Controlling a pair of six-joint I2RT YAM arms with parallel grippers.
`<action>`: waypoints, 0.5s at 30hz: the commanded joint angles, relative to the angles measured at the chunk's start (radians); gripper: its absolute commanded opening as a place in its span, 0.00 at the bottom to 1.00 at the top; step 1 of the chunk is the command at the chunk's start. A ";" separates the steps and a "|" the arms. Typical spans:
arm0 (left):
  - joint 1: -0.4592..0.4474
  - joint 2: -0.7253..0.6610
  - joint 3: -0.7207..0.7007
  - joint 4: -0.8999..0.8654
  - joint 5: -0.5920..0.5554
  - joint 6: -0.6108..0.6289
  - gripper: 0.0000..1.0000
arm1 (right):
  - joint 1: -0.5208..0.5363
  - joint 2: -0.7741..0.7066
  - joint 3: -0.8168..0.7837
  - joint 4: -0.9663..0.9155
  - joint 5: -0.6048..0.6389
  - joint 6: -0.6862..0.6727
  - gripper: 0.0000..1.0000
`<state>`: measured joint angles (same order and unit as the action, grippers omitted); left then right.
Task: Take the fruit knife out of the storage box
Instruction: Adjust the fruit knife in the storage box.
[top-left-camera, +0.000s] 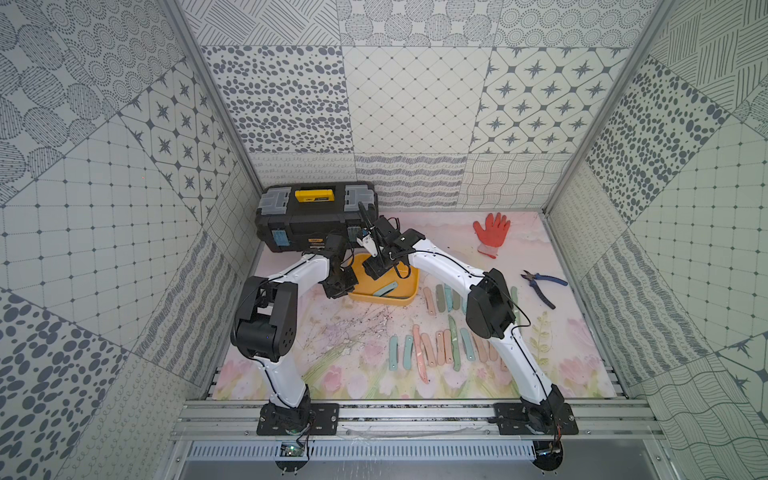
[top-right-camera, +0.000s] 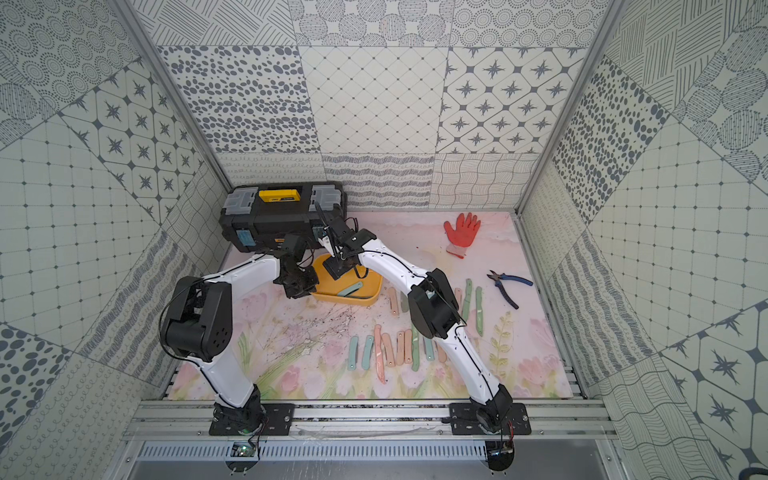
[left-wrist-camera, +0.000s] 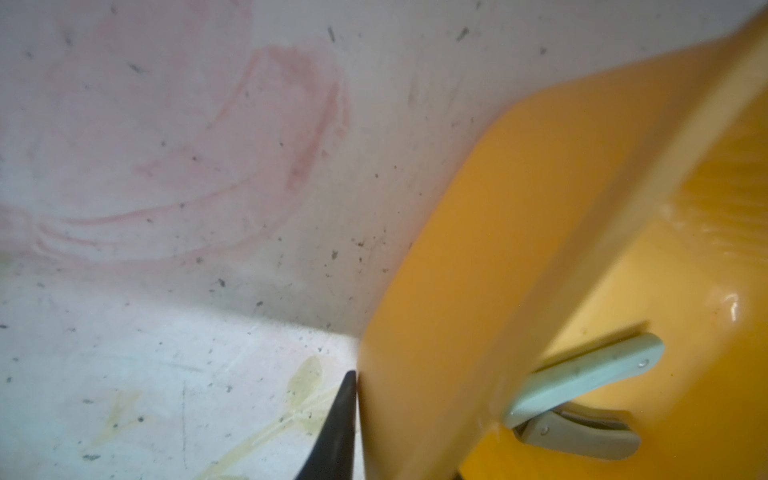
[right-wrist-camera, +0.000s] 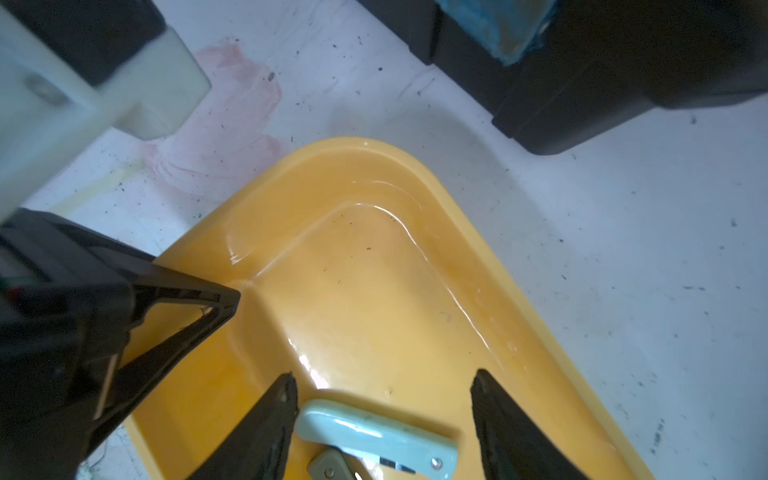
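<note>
The storage box (top-left-camera: 409, 296) (top-right-camera: 371, 293) is a shallow yellow tub standing on the mat in front of the toolbox. Inside it lies a pale blue-green folded fruit knife (top-left-camera: 386, 288) (top-right-camera: 350, 288) (left-wrist-camera: 582, 374) (right-wrist-camera: 374, 436), resting across a grey-green one (left-wrist-camera: 582, 436) (right-wrist-camera: 328, 467). My left gripper (top-left-camera: 348, 289) is shut on the tub's left wall; one finger (left-wrist-camera: 338, 428) shows outside the wall and the other is hidden. My right gripper (right-wrist-camera: 384, 374) (top-left-camera: 376, 270) hangs open above the tub, its jaws not yet down around the pale knife.
A black toolbox (top-left-camera: 316, 216) with a yellow handle stands right behind the tub. An orange glove (top-left-camera: 491, 232) and blue-handled pliers (top-left-camera: 542, 286) lie at the right. Several folded knives (top-left-camera: 432, 349) lie in rows on the mat, in front of the tub and to its right.
</note>
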<state>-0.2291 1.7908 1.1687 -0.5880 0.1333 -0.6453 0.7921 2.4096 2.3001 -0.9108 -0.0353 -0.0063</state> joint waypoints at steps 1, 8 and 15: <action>-0.001 -0.001 0.002 -0.031 0.003 0.009 0.18 | -0.006 -0.006 0.002 -0.149 -0.011 0.005 0.64; 0.000 -0.001 -0.003 -0.029 0.000 0.010 0.18 | -0.005 -0.043 -0.120 -0.185 -0.146 0.002 0.24; 0.000 -0.002 -0.003 -0.031 -0.004 0.013 0.18 | 0.001 -0.106 -0.234 -0.136 -0.162 0.004 0.21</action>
<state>-0.2291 1.7908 1.1687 -0.5880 0.1337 -0.6453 0.7864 2.3798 2.0945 -1.0729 -0.1661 -0.0059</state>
